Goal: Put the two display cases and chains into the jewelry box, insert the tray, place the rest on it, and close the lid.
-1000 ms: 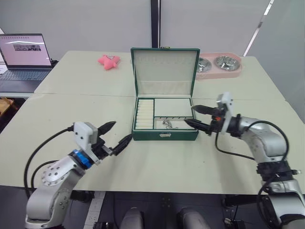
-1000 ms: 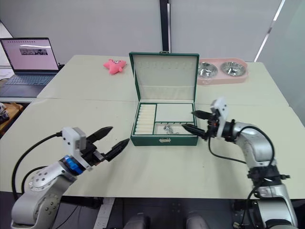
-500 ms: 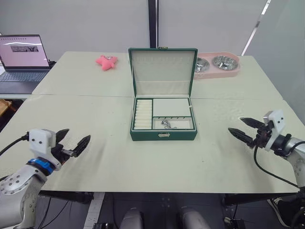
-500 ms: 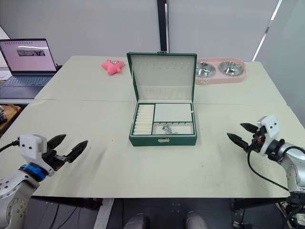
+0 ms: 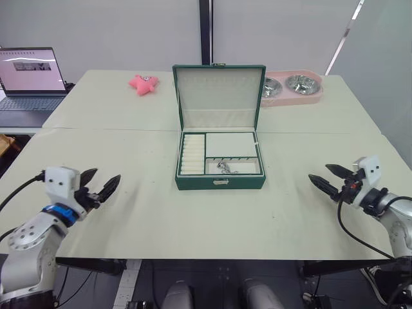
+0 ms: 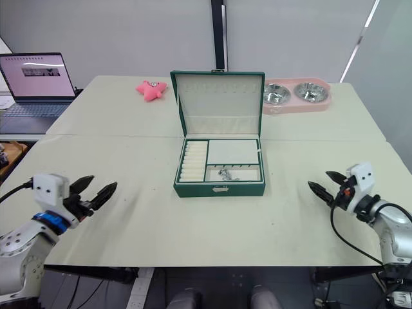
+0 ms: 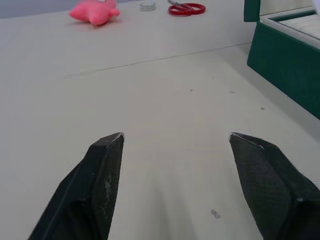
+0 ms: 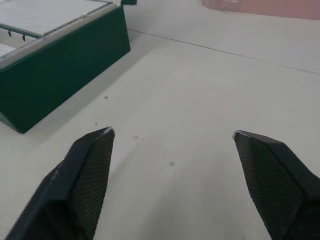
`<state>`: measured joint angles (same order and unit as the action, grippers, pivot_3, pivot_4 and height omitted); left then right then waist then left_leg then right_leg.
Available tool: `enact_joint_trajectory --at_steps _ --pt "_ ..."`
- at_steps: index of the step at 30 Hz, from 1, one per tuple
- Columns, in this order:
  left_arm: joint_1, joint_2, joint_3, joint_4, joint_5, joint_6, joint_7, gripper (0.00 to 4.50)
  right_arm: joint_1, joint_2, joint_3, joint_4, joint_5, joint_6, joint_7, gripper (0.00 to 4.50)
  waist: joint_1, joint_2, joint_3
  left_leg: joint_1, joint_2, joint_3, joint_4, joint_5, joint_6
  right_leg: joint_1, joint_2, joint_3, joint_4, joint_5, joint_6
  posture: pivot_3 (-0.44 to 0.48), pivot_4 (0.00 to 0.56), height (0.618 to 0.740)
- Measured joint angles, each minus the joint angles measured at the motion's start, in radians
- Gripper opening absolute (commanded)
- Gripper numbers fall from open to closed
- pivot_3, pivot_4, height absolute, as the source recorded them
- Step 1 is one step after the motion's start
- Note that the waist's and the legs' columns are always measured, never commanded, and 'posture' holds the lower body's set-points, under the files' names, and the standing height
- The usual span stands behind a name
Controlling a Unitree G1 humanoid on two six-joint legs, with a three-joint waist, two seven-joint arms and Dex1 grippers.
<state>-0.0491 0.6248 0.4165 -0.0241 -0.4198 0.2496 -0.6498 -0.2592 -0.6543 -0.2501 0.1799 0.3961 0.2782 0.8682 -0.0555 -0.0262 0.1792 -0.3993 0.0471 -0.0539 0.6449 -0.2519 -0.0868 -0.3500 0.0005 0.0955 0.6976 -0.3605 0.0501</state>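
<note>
The dark green jewelry box (image 5: 220,182) stands open mid-table, its lid (image 5: 219,96) upright with the cream lining facing me. Seated in the box is the tray (image 5: 192,154), with ring rolls on the left and compartments on the right. A small silver piece (image 5: 223,167) lies in the front compartment; I cannot tell if it is one of the chains. The two display cases are out of view. My left gripper (image 5: 108,174) hovers open near the table's front left, far from the box. My right gripper (image 5: 318,172) is open at the front right, with nothing between its fingers.
A laptop (image 5: 29,74) sits at the far left. A pink star toy (image 5: 145,83) lies behind the box to the left, with red scissors (image 7: 186,8) to the right of it. A pink double bowl dish (image 5: 293,88) stands at the back right. A seam (image 5: 96,129) crosses the table.
Both arms have drawn back from beside the box to the table's front corners. They are still moving. Both grippers stayed open.
</note>
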Motion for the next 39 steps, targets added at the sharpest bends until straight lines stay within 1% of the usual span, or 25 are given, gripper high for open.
enact_joint_trajectory --at_steps 2,7,8,10,11,15,20,29,39 --pt "-0.053 -0.007 -0.050 0.013 0.012 0.008 0.000 1.91 -0.047 0.021 0.035 0.011 -0.014 -0.001 -0.001 2.45 0.001 0.000 0.000 0.000 0.000 0.000 0.000 0.000 0.000 0.000 0.000 0.000 0.000 0.000 0.000 0.000 0.150 0.740" --pt "-0.176 -0.053 -0.188 0.120 0.055 0.012 -0.016 0.28 -0.164 0.103 0.146 0.081 -0.071 -0.025 -0.002 1.16 0.000 0.000 0.000 -0.001 0.000 0.000 0.000 0.000 0.000 -0.001 0.000 0.000 0.000 0.000 0.000 0.000 0.150 0.740" --pt "-0.199 -0.058 -0.201 0.142 0.062 0.012 -0.020 0.00 -0.180 0.116 0.162 0.095 -0.081 -0.029 -0.001 0.81 0.000 0.000 0.000 -0.001 0.000 0.000 0.000 0.000 0.000 -0.001 0.000 -0.001 0.000 0.000 0.000 0.000 0.150 0.740" --pt "-0.252 -0.064 -0.222 0.180 0.071 0.012 -0.024 0.00 -0.215 0.143 0.193 0.119 -0.099 -0.031 -0.001 0.33 0.001 0.000 0.000 -0.001 0.000 0.000 0.000 0.000 0.000 -0.002 0.000 -0.001 0.000 0.000 0.000 0.000 0.150 0.740" --pt "-0.284 -0.067 -0.233 0.200 0.074 0.012 -0.030 0.00 -0.238 0.160 0.208 0.129 -0.104 -0.034 0.000 0.01 0.001 0.000 0.000 -0.001 0.000 0.000 0.000 0.000 0.000 -0.002 0.000 -0.001 0.000 0.000 0.000 0.000 0.150 0.740" --pt "-0.355 -0.095 -0.274 0.245 0.094 0.004 -0.041 0.00 -0.281 0.196 0.243 0.162 -0.122 -0.052 0.003 0.01 0.001 0.000 0.000 -0.001 0.000 0.000 0.001 0.000 0.000 -0.001 -0.001 -0.001 0.000 0.000 0.000 0.000 0.150 0.740" --pt "-0.364 -0.145 -0.342 0.279 0.112 0.009 -0.067 0.00 -0.285 0.217 0.253 0.194 -0.139 -0.056 0.003 0.01 -0.001 0.000 0.000 -0.001 0.000 0.001 0.001 0.000 0.000 -0.002 -0.001 0.000 0.001 0.000 0.000 0.000 0.150 0.740" --pt "-0.364 -0.169 -0.338 0.272 0.107 0.041 -0.095 0.00 -0.280 0.225 0.247 0.180 -0.139 -0.023 0.005 0.01 -0.001 0.000 0.000 -0.001 0.000 0.000 0.001 0.000 0.000 -0.002 -0.001 -0.001 0.001 0.000 0.000 0.000 0.150 0.740" --pt "-0.307 -0.155 -0.327 0.183 0.094 0.106 -0.145 0.00 -0.206 0.211 0.231 0.037 -0.105 0.102 0.026 0.01 -0.001 0.000 0.000 -0.001 0.000 0.000 0.000 0.000 0.000 -0.002 -0.001 -0.001 0.001 0.000 0.000 0.000 0.150 0.740"
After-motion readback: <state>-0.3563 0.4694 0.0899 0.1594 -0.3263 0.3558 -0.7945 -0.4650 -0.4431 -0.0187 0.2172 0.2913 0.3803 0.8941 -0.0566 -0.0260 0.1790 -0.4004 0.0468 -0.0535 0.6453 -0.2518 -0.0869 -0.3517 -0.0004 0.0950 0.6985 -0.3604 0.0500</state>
